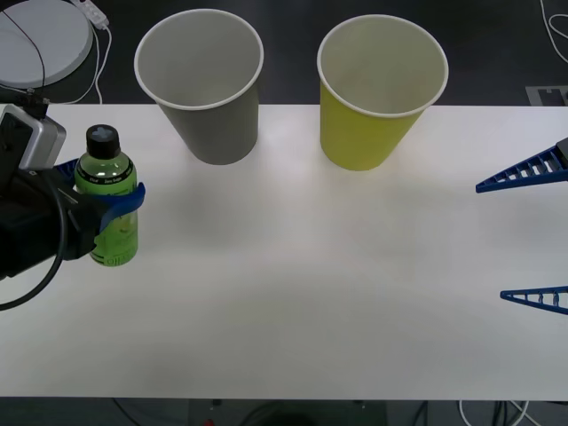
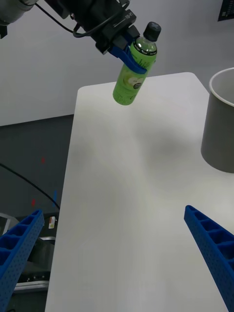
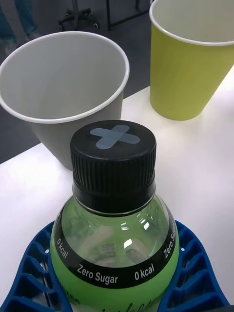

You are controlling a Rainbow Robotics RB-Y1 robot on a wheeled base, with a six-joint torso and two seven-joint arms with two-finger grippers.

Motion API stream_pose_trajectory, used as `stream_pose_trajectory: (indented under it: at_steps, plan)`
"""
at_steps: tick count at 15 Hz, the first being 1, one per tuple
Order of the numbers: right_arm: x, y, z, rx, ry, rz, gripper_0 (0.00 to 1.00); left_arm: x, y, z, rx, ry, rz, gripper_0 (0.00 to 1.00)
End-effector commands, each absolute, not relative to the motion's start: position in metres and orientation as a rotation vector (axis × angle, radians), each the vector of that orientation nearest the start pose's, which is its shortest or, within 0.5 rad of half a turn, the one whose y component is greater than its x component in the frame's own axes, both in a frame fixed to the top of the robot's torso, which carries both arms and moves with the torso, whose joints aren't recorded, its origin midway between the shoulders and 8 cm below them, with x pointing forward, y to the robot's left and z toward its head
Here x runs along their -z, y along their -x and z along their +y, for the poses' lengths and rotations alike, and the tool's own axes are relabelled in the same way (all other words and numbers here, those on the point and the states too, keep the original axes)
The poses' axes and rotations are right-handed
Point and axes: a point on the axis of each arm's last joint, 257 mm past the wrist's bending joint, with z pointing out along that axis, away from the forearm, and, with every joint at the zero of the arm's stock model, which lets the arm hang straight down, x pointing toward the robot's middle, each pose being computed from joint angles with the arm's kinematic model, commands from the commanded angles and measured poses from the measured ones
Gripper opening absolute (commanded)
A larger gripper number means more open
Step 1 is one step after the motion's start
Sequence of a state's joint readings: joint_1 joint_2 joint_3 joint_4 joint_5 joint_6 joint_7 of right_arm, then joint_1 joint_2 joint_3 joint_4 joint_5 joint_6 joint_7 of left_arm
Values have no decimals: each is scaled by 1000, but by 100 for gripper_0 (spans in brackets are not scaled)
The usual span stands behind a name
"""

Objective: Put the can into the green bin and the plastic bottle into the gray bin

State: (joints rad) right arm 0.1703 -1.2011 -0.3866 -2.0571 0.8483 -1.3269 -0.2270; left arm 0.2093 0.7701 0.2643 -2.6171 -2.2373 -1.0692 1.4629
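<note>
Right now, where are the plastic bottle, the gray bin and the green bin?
plastic bottle (image 1: 110,191): front view, on its label, held by the left gripper (image 1: 99,202).
gray bin (image 1: 216,129): front view, on its outer wall.
green bin (image 1: 364,133): front view, on its outer wall.

So there's a plain white table (image 1: 293,293) taking up most of the front view, with dark floor behind it along the top. Upper left corner has a round white disc thing (image 1: 40,40) with a white cable (image 1: 99,62) trailing off it, and something striped (image 1: 548,94) at the right edge.
</note>
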Motion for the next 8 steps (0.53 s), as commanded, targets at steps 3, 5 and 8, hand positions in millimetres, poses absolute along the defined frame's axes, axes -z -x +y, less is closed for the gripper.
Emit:
stream_pose_trajectory:
  at_steps: [3,5,8]
  plan:
    - [44,-286,-217,-656,1564,1393,100,56,-374,229,132,-673,1895,0]
    - [44,-286,-217,-656,1564,1393,100,52,-372,233,130,-675,1904,0]
    - [44,-286,-217,-656,1564,1393,100,42,-373,243,87,-677,1916,0]
